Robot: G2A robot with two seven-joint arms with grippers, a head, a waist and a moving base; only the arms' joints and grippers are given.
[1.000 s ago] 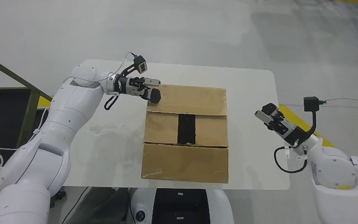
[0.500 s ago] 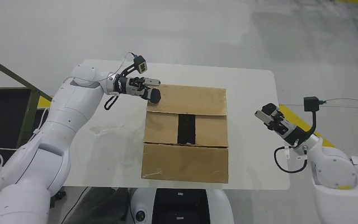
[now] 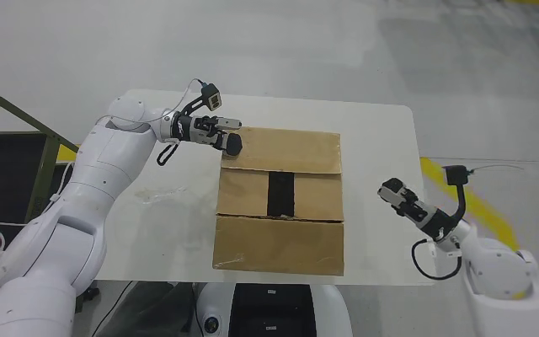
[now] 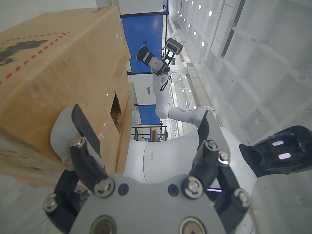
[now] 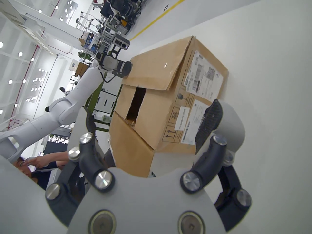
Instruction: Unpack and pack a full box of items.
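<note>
Left gripper [image 3: 233, 143], spread, sat at the cardboard box's [image 3: 278, 244] ten o'clock corner, right gripper [image 3: 388, 188] spread at four o'clock; a slip might crumple the flap [image 3: 286, 150].

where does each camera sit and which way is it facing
Top view: above the arms, looking down at the cardboard box on the white table; both arms show, left gripper at the box's far left corner, right gripper apart from it near the table's right edge.
Left wrist view: on the left wrist, facing along the box toward the right gripper; its own gripper shows, open.
Right wrist view: on the right wrist, facing the box's labelled side; its own gripper shows, open.
Shared: every view shows the box.
</note>
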